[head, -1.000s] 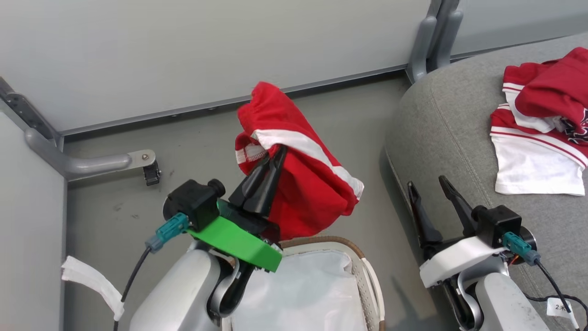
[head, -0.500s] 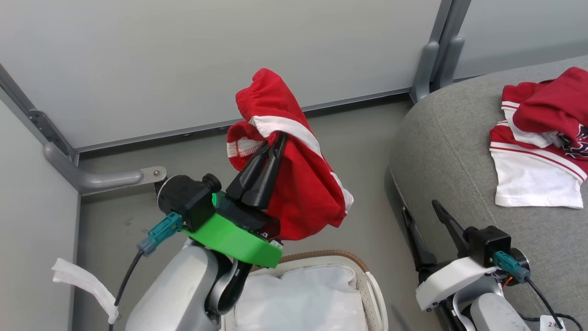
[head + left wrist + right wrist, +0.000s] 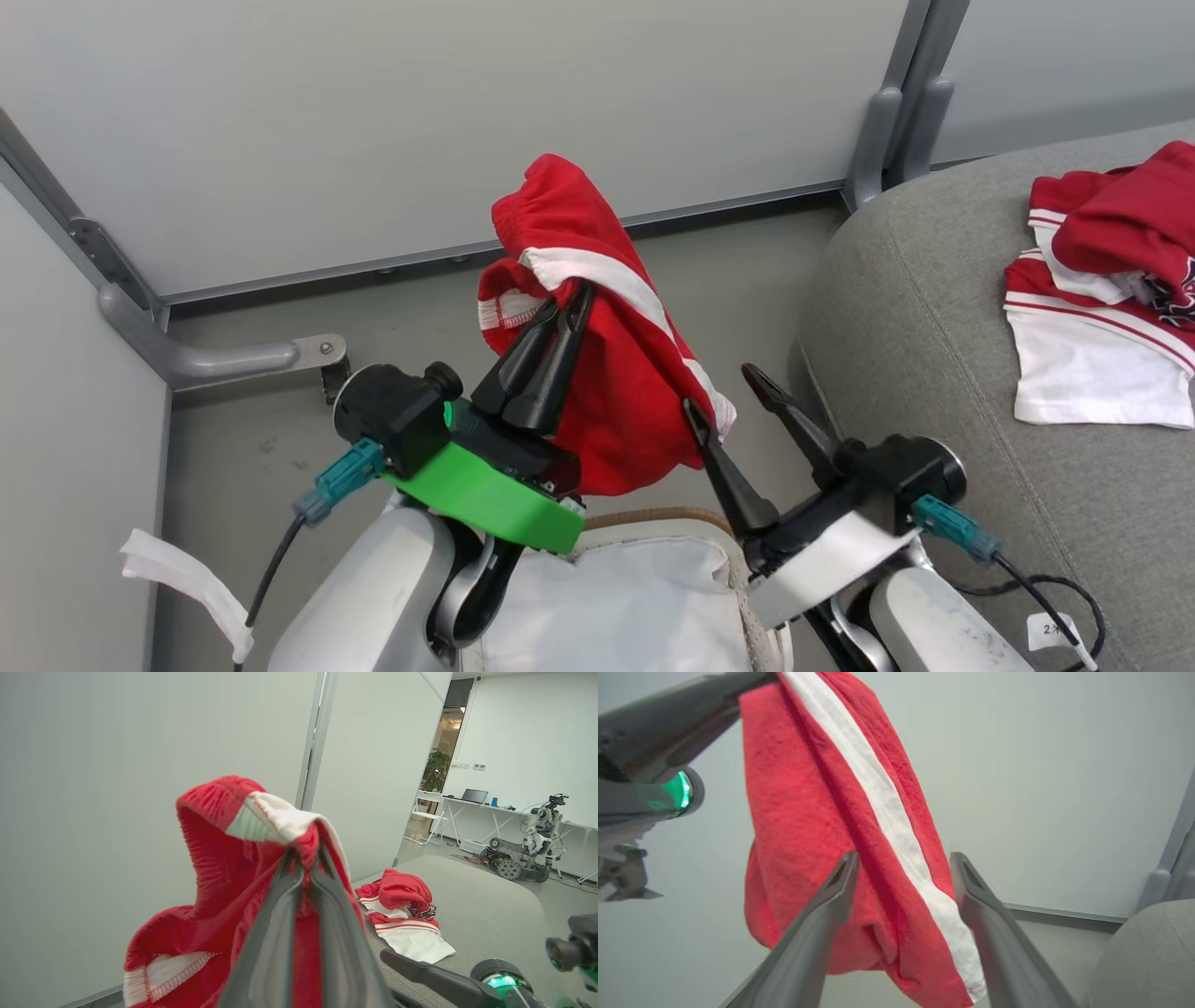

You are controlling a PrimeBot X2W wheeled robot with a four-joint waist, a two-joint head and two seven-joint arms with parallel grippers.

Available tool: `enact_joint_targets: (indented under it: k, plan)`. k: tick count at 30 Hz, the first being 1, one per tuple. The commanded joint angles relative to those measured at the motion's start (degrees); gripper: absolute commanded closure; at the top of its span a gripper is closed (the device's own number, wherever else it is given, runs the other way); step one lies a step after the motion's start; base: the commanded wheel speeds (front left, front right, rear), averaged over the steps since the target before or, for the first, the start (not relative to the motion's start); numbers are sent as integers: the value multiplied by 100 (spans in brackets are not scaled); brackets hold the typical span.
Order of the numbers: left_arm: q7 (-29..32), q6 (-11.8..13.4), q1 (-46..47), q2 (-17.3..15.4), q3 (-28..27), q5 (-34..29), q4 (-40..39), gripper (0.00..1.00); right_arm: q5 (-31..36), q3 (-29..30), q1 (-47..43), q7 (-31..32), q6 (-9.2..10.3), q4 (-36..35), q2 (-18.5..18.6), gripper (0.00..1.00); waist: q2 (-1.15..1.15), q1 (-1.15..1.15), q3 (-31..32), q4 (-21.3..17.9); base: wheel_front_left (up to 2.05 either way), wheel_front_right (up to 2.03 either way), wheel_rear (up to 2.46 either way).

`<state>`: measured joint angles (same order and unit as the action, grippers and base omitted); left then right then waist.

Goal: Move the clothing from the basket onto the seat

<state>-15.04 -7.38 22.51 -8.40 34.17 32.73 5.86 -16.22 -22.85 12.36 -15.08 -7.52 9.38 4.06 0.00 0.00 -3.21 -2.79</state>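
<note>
Clothing point(image 3: 616, 392), a red piece with a white stripe, is hanging in the air from the left hand point(image 3: 574, 294). It is hanging above the far end of the basket point(image 3: 653, 516), off to the left of the seat point(image 3: 934, 308). The left hand is pinching it tight, its two fingers pressed together on a fold near the elastic edge, and the cloth is drooping down on either side of them. The right hand point(image 3: 721, 388) is standing wide open and gripping nothing. It is pointing up at the lower right edge of the hanging piece. In its own wrist view the red cloth is showing between its spread fingers, though I cannot tell whether they are touching it. A white sheet point(image 3: 625, 597) is lying inside the basket. A red-and-white heap point(image 3: 1102, 280) of more clothing is lying crumpled on the seat, well apart from the hanging piece. A pale grey wall point(image 3: 467, 121) is standing behind it all.
</note>
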Motion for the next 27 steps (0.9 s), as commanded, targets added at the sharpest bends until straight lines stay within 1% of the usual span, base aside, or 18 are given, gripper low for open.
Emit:
enact_joint_targets:
  k: [1, 5, 8, 11, 20, 21, 22, 23, 24, 26, 27]
  plan:
    - [-20, -19, -35, 4, 13, -4, 8, 100, -84, -117, 136, -12, 7, -136, 47, 0, 0, 0, -14, 8, 0, 0, 0]
    - [-20, -19, -3, 18, 63, -6, 41, 100, -106, -527, 380, -13, 6, -328, 141, 0, 0, 0, -40, 27, 0, 0, 0]
    - [-20, -20, 21, 38, 107, -6, 53, 100, -40, -734, 575, -12, 6, -293, 157, 0, 0, 0, -57, 52, 0, 0, 0]
    - [-20, -20, 58, 67, 185, 7, 65, 100, 53, -864, 752, -12, 6, -137, 123, 0, 0, 0, -70, 99, 0, 0, 0]
    - [-20, -20, 167, 140, 473, 91, 30, 100, 312, -948, 1066, -12, 6, 606, -36, 0, 0, 0, -105, 294, 0, 0, 0]
    - [-20, -20, 185, 140, 511, 101, 24, 100, 320, -949, 1083, -13, 6, 682, -49, 15, 0, 0, -108, 316, 0, 0, 0]
    - [-20, -20, 191, 145, 552, 112, 19, 100, 321, -943, 1095, -12, 6, 745, -57, 34, 0, 0, -113, 335, 0, 0, 0]
    - [-20, -20, 194, 151, 589, 129, 14, 100, 322, -941, 1121, -12, 6, 817, -67, 60, 0, 0, -118, 353, 0, 0, 0]
    - [-20, -20, 201, 152, 617, 140, 14, 100, 323, -929, 1151, -13, 6, 855, -75, 65, 0, 0, -120, 367, 0, 0, 0]
    - [-20, -20, 213, 153, 675, 160, 12, 100, 306, -910, 1199, -12, 6, 924, -91, 79, 0, 0, -125, 397, 0, 0, 0]
    - [-20, -20, 224, 157, 704, 165, 9, 100, 290, -902, 1209, -13, 6, 954, -98, 90, 0, 0, -127, 409, 0, 0, 0]
